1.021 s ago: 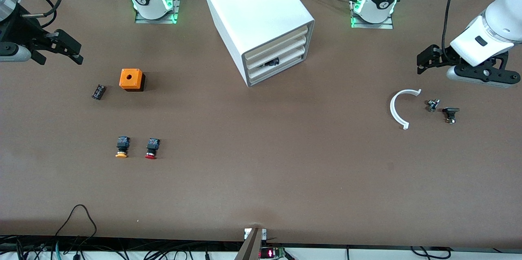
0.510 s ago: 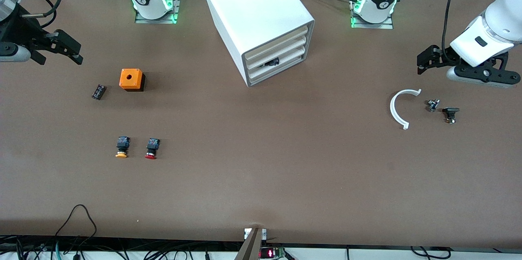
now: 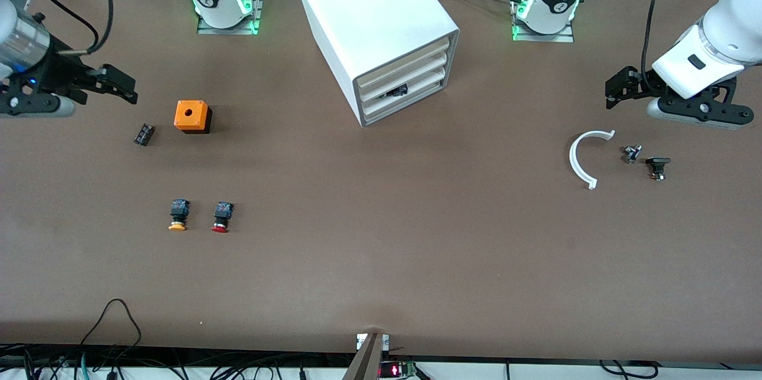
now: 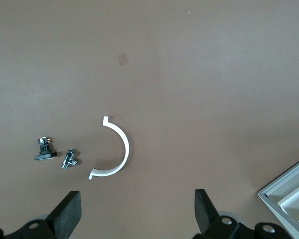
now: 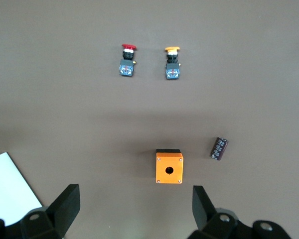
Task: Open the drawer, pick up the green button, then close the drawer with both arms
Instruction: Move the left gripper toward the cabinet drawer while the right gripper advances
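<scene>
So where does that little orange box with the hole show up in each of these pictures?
Front view: the orange box sits toward the right arm's end, beside the small black part.
Right wrist view: the orange box lies between the open right gripper fingers.
Left wrist view: not in it.
Shared landmark: the small black part.

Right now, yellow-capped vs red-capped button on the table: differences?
The yellow-capped button has a yellow cap; the red-capped button has a red one. The yellow-capped button lies nearer the right arm's end of the table; the red-capped button lies beside it, toward the cabinet. Shared: black bodies, both lying on their sides, caps toward the front camera.
</scene>
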### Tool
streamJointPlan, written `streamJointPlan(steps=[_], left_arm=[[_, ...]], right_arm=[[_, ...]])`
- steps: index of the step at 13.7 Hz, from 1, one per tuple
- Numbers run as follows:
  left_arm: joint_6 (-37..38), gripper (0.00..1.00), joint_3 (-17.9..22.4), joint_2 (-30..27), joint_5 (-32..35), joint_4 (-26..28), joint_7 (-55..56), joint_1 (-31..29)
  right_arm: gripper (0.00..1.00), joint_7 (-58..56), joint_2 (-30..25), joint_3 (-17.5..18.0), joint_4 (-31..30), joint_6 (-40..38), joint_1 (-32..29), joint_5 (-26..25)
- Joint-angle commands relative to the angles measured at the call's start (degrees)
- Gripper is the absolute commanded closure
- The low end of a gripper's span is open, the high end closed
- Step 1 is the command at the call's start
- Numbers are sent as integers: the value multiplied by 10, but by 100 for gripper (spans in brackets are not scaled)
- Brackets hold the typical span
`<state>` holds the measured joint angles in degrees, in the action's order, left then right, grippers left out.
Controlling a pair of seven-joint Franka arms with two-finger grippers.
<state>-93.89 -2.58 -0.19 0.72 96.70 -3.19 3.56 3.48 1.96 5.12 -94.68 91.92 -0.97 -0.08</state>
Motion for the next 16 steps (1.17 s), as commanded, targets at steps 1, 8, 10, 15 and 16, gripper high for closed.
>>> streamJointPlan(steps=[1,8,10,15,16], left_arm=[[53,0,-1,20,-33,-8,-1,3],[87,0,0,77,-271,-2,-116,-5],[85,0,0,107,-357,8,-133,-5],[54,1,-5,185,-496,122,-337,0],[42,1,-4,197,-538,158,-392,0]], right_arm=[[0,-2,50,-1,5,8,-3,6],[0,6,124,3,17,90,24,10],[0,32,160,2,53,92,42,9],[0,97,200,3,130,92,76,10],[0,114,203,3,138,92,90,10]])
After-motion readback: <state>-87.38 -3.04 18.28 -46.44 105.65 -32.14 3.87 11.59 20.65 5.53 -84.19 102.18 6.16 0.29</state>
